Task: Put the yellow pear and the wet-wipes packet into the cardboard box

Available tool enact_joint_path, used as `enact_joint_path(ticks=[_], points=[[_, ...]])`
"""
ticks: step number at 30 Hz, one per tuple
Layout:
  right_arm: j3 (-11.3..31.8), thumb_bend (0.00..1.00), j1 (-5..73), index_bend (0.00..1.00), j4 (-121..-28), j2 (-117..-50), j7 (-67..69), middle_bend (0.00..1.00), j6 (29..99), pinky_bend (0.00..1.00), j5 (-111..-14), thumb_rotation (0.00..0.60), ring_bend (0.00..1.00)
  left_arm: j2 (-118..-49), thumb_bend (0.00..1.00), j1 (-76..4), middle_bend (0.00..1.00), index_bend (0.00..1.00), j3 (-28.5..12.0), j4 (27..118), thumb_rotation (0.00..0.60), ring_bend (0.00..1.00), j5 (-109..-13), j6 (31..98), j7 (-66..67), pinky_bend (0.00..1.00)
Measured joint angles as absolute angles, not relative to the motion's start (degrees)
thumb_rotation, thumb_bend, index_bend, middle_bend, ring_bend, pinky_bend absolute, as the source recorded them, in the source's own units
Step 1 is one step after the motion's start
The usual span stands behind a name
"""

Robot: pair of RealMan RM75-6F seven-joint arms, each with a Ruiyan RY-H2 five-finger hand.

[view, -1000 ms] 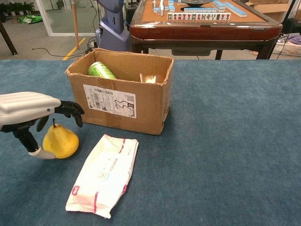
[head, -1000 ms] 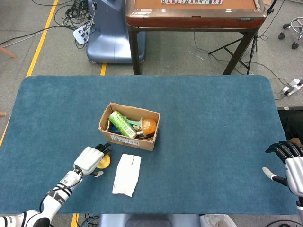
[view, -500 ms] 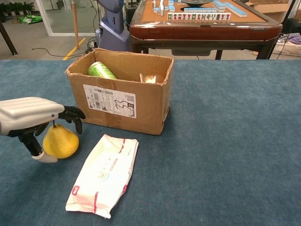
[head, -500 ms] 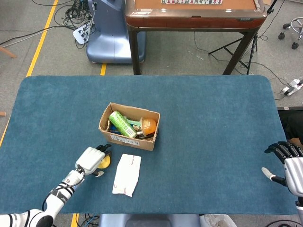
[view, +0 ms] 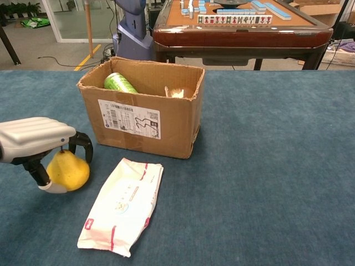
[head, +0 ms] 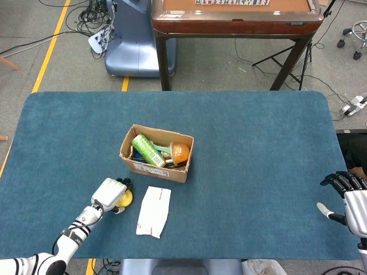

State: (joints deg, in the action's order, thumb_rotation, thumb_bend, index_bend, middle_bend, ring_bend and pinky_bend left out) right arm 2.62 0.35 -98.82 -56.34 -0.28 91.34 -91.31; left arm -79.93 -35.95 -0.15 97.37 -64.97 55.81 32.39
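Left hand (view: pixel 39 147) grasping the yellow pear (view: pixel 69 170) just beside the open brown cardboard box (view: pixel 145 119); white wet-wipes packet (view: pixel 123 204) lies near it. Neither item boxed yet.

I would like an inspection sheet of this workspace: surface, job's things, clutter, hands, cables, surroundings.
Surface: blue-carpeted table, flat.
Job's things: yellow pear on the table under the left hand; wet-wipes packet flat beside it, in front of the cardboard box; neither is in the box.
Clutter: green can and an orange object lie inside the box.
Hands: left hand curls over the pear, fingers around it; right hand at the table's right edge, holds nothing.
Cables: loose cables on the floor.
Surroundings: mahjong table behind; blue machine base.
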Motion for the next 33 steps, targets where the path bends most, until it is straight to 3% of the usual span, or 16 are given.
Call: enact_joint_path(ticks=[6, 13, 21, 33], points=[[2.7, 0.03, 0.4, 0.43, -98.8, -56.3, -0.1, 0.35, 91.2, 0.25, -91.1, 0.600, 0.23, -80.1, 0.20, -35.5, 0.47, 0.51, 0.2, 96.8, 0.600, 0.52, -65.5, 56.7, 31.6, 0.80], [2.7, 0.03, 0.3, 0.43, -98.8, -56.3, -0.2, 0.35, 91.3, 0.25, -91.3, 0.600, 0.23, -77.6, 0.20, -34.6, 0.50, 0.52, 0.5, 100.0, 0.600, 0.53, -66.5, 59.2, 32.3, 0.81], [2.5, 0.03, 0.3, 0.43, -99.0, -56.3, -0.3, 0.35, 91.3, 0.25, -91.8, 0.600, 0.23, -70.7, 0.20, -33.8, 0.51, 0.53, -0.4, 109.5, 0.600, 0.53, -67.3, 63.5, 35.2, 0.81], [2.3, 0.03, 0.3, 0.43, -99.2, -56.1, 0.3, 0.35, 91.2, 0.25, -92.2, 0.600, 0.23, -64.2, 0.21, -38.0, 0.51, 0.52, -8.7, 118.5, 0.600, 0.53, -65.6, 65.9, 37.8, 0.81]])
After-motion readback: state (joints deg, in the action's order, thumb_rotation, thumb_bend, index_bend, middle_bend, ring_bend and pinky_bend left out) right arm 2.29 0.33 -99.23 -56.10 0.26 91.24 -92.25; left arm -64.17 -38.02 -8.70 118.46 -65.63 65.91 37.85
